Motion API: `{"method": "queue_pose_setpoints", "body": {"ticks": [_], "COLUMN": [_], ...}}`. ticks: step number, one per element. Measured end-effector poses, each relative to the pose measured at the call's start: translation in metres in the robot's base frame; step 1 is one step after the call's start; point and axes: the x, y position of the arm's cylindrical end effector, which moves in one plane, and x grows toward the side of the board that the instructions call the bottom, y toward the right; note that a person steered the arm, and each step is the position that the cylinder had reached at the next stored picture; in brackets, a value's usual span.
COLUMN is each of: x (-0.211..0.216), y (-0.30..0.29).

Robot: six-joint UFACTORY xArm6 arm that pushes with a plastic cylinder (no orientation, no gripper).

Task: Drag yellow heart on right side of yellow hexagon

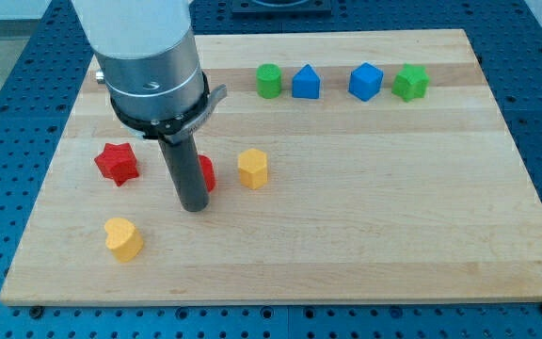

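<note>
The yellow heart (122, 237) lies near the board's bottom left. The yellow hexagon (252, 169) sits right of and above it, near the board's middle left. My tip (194, 207) stands between them, about level between the two, right of and above the heart and left of and below the hexagon. It touches neither yellow block. A red block (206, 173) is partly hidden behind the rod, just left of the hexagon.
A red star (117, 163) lies left of the rod. Along the view's top stand a green cylinder (268, 81), a blue block with a pointed top (306, 83), a blue cube (366, 82) and a green star-like block (410, 83). The wooden board (365, 226) rests on a blue perforated table.
</note>
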Motion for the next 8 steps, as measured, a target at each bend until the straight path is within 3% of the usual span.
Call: {"method": "queue_pose_setpoints", "body": {"ticks": [2,5,7,8], "x": [-0.011,0.008,0.013,0.013], "y": [-0.002,-0.008,-0.111,-0.119]}}
